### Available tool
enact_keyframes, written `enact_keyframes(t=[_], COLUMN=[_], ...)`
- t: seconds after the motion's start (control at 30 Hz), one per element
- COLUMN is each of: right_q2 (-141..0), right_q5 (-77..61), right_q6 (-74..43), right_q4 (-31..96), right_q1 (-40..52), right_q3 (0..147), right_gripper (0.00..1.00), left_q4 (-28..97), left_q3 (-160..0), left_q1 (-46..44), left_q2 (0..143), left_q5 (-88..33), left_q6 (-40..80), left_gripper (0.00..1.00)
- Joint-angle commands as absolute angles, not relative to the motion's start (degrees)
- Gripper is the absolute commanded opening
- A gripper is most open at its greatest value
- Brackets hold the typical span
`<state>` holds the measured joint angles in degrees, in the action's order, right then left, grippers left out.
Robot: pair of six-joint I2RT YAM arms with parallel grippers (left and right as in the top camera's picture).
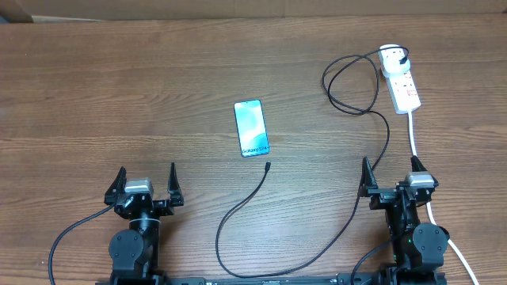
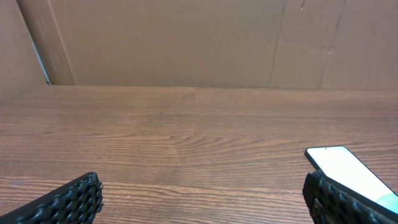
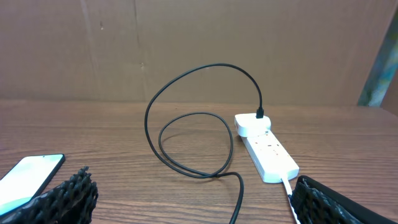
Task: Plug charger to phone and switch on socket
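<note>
Hazards from this position, then gripper state. Phone (image 1: 252, 128) face up with screen lit near mid-table, ahead and to the right of the left gripper (image 1: 146, 172); connector tip (image 1: 268, 165) just short of its near edge, not touching. Liable to skid across the bare wooden table (image 1: 95, 79) if pushed at that edge by the tip with nothing bracing the far side. Tip small and lying flat on the wood, so apt to slip or twist in a grip and meet the port askew or the wrong way up. Charger (image 1: 234, 207) looped loosely between the two arms and trailing up past the right one; a hard pull likely to drag the socket (image 1: 405, 87) or loosen the white plug adapter (image 1: 391, 55) seated at its far end. Easy to miss the small red switch marks and press the socket's body instead, or to catch the thick white cord (image 1: 413, 131) running down beside the right arm. Left fingers (image 2: 68, 202) spread wide, holding nothing and touching nothing, with a corner of the phone visible just beyond the right-hand one. Right gripper (image 1: 390, 168) likewise: fingers (image 3: 59, 199) at full spread, empty, in contact with neither cable nor socket, white cord passing close by one finger in the wrist view.
</note>
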<state>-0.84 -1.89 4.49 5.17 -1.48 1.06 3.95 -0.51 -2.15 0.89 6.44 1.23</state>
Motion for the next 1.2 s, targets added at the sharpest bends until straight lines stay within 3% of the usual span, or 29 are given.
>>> enact_keyframes(t=[0.0,0.97,1.1,1.17], right_q2=[-0.16,-0.16,-0.16,-0.16], right_q5=[-1.34,-1.34,-1.34,-1.34], right_q6=[4.58,4.58,4.58,4.58], right_q4=[4.82,4.82,4.82,4.82], right_q1=[-1.67,-1.67,-1.67,-1.67], right_q3=[0.49,0.49,0.49,0.49], right_gripper=[1.00,1.00,1.00,1.00], left_q4=[3.95,3.86,4.14,3.36], left_q3=[-0.30,-0.30,-0.30,-0.30], left_q1=[-2.17,-2.17,-2.20,-2.26], left_q2=[0.25,0.25,0.25,0.25], left_q5=[6.17,6.02,-4.60,-11.03], left_q6=[0.16,0.25,10.83,22.50], left_gripper=[1.00,1.00,0.99,1.00])
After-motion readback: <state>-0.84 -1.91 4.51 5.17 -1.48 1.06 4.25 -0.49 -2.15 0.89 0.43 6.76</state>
